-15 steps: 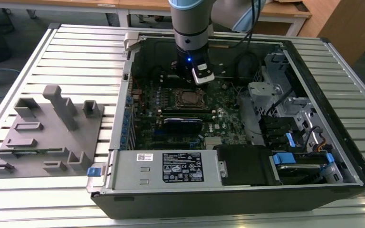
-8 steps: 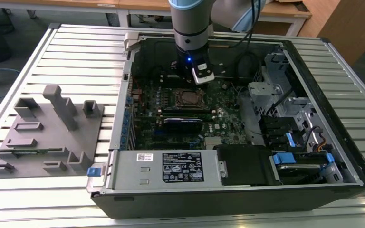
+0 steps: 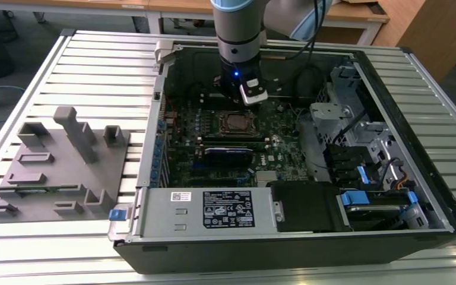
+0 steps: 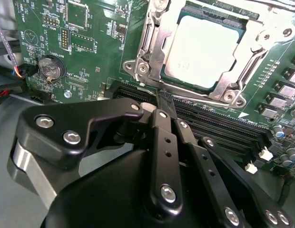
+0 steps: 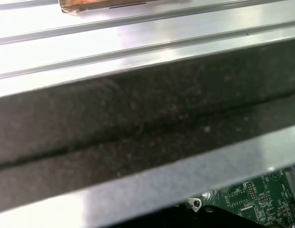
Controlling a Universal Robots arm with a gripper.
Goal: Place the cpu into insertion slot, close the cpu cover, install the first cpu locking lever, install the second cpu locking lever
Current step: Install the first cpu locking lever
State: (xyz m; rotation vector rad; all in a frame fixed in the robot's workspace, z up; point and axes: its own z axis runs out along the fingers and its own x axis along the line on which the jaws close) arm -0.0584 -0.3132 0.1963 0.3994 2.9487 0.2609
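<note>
The cpu (image 4: 204, 50), a flat square chip with a dull silver top, lies in the socket on the green motherboard (image 4: 90, 52). The cpu cover (image 4: 154, 45), a silver metal frame, lies flat around it, and the chip shows through its window. My gripper (image 4: 164, 102) hangs just beside the socket's edge, its black fingers (image 4: 162, 142) pressed together with nothing between them. In the exterior view the arm reaches down into the open computer case (image 3: 418, 237), with the gripper (image 3: 242, 105) just behind the socket (image 3: 236, 123).
Black memory slots (image 4: 214, 126) run past the fingertips, and a coin battery (image 4: 48, 68) sits further off. A grey slotted fixture (image 3: 54, 166) stands on the slatted table (image 3: 78, 65) at the exterior view's left. The power supply (image 3: 204, 211) and drive bays (image 3: 370, 172) fill the case's near and right sides.
</note>
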